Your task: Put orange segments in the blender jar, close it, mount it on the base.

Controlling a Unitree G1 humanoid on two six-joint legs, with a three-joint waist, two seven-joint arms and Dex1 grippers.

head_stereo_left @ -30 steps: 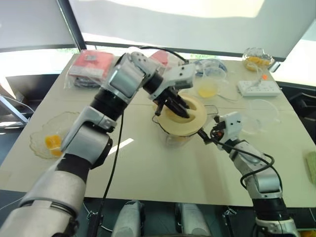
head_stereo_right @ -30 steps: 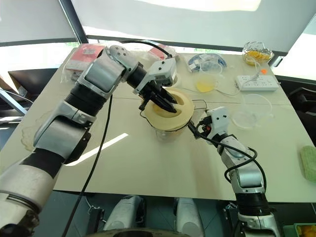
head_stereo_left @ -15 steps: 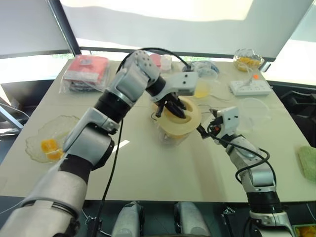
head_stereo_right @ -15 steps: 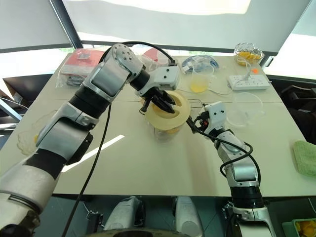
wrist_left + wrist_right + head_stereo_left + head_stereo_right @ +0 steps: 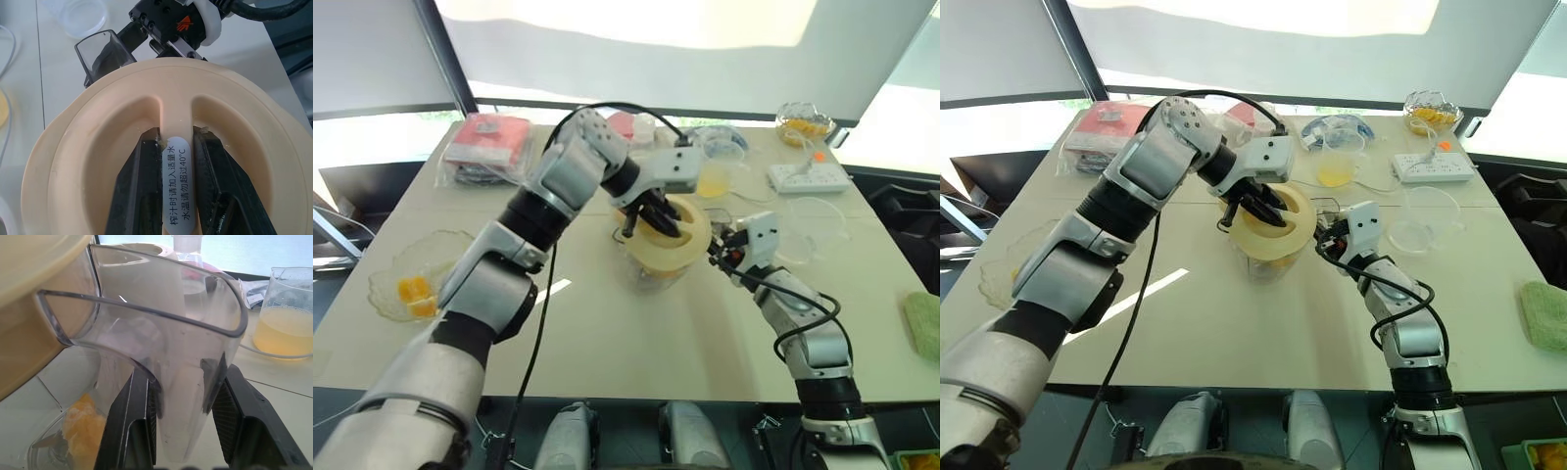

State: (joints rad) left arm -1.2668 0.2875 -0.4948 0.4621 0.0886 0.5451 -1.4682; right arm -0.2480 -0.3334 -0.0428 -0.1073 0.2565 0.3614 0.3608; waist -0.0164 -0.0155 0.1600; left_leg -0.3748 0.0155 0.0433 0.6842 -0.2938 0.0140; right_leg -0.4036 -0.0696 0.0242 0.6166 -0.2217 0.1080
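Near the front left edge of the bench (image 5: 636, 343) lies one flat glass dish (image 5: 396, 286) with two or three orange segments (image 5: 416, 294) in it.

In the middle of the bench stands the one blender jar (image 5: 1268, 257). It is clear, and some orange pieces (image 5: 80, 428) lie at its bottom, near the blade. A cream lid (image 5: 156, 147) sits on top of the jar.

The left gripper (image 5: 656, 217) comes down onto the lid from above. Its two black fingers (image 5: 142, 196) are clamped on the raised bar in the middle of the lid, one on each side.

The right gripper (image 5: 1330, 235) is at the jar's right side. Its two fingers (image 5: 134, 426) sit on each side of the jar's clear handle (image 5: 186, 396), very close to it. They look pressed against it, but I cannot tell for sure.

Farther back is one clear cup (image 5: 1335, 162) with yellow juice. To its right lie one white power strip (image 5: 1433, 166) and one empty glass bowl (image 5: 1420, 220).

At the far right corner is one small bowl of orange pieces (image 5: 1430, 106). At the far left lies a red pack (image 5: 484, 145) in a clear bag.
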